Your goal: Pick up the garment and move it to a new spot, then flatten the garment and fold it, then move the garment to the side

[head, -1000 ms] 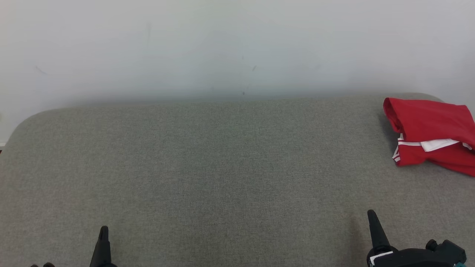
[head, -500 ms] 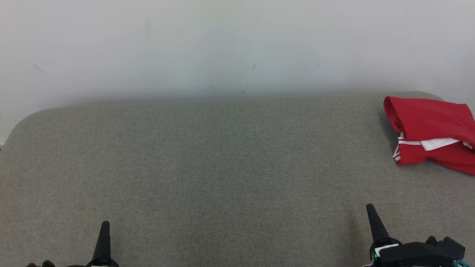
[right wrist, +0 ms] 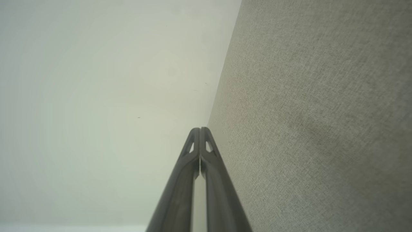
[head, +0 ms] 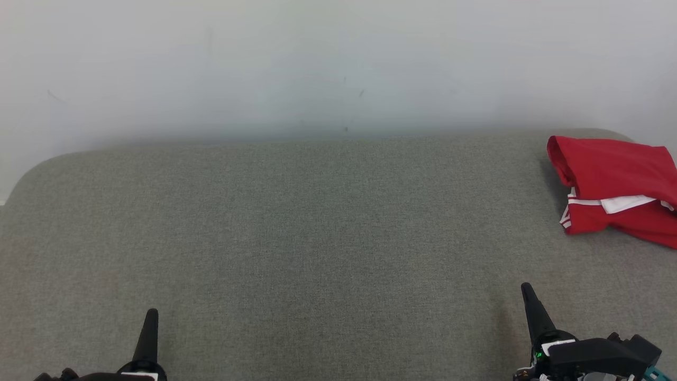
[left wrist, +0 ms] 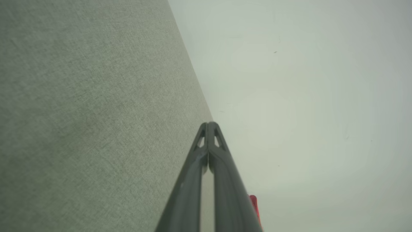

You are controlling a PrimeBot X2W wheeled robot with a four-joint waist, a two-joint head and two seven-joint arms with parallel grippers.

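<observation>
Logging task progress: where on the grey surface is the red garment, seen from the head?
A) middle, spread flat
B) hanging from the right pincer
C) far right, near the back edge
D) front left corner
C: the red garment lies far right on the grey surface, near its back edge.

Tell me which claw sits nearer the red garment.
The right claw, on the same side as the red garment; the left claw lies far across the cushion.

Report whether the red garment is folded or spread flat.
Folded, loosely: the red garment lies as a compact layered bundle, white trim showing between red layers.
</observation>
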